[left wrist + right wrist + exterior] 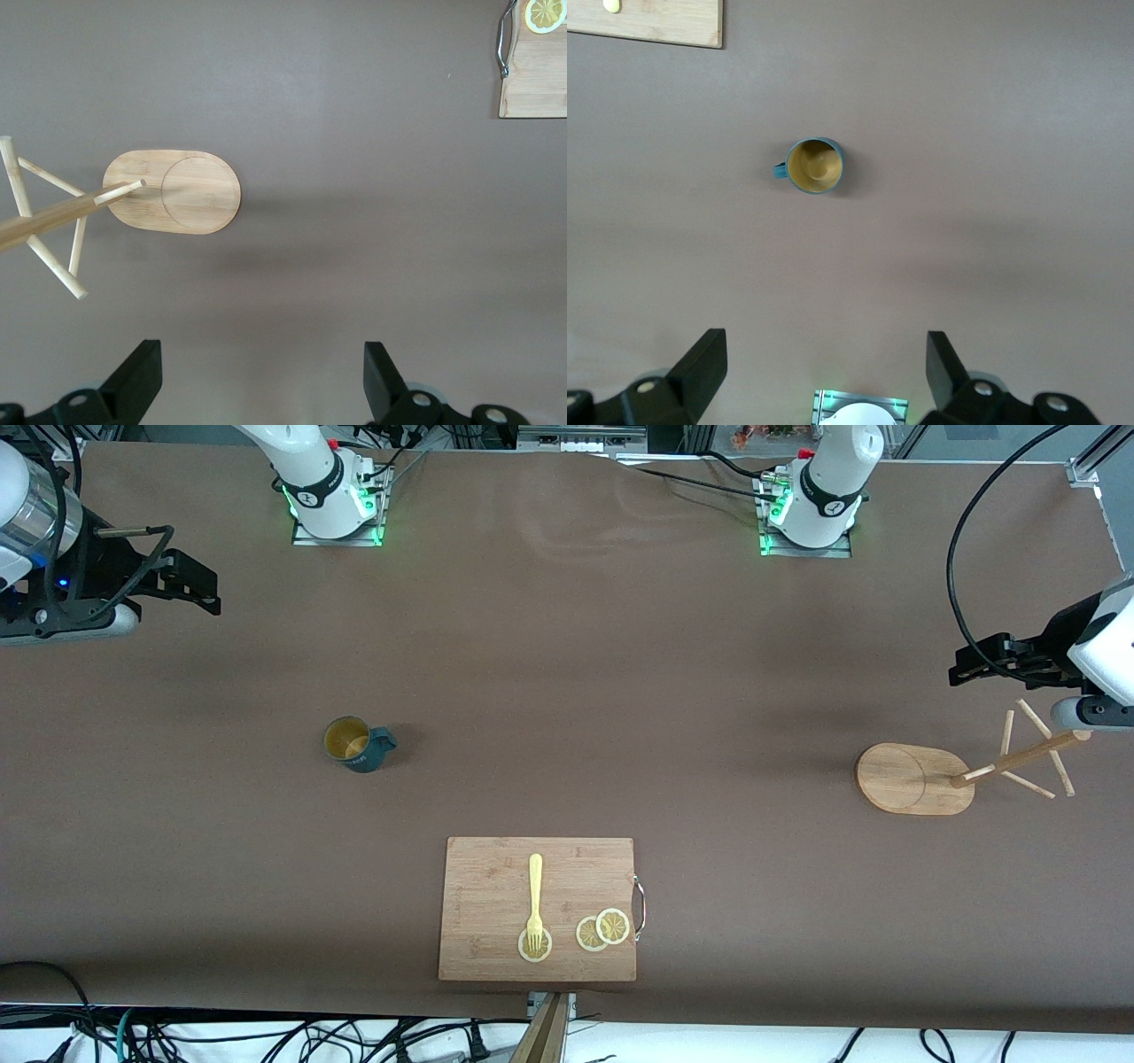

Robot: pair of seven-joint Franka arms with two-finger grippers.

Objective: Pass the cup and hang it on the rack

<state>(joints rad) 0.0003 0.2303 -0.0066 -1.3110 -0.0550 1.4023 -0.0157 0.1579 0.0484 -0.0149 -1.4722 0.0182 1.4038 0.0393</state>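
Cup (356, 744), dark teal outside and yellowish-tan inside, stands upright on the brown bench (567, 691) toward the right arm's end, its loop handle pointing to about 3 o'clock in the front view. Rack (914, 778), a light wooden mug tree with an oval base, a central pole and thin angled pegs, stands toward the left arm's end. The right gripper (824, 372) hangs wide and empty high over the bench. The left gripper (261, 381), also wide and empty, hovers by the rack. A wooden cutting board (496, 886) with a fork (534, 899) and lemon slices (603, 930) lies nearest the front camera.
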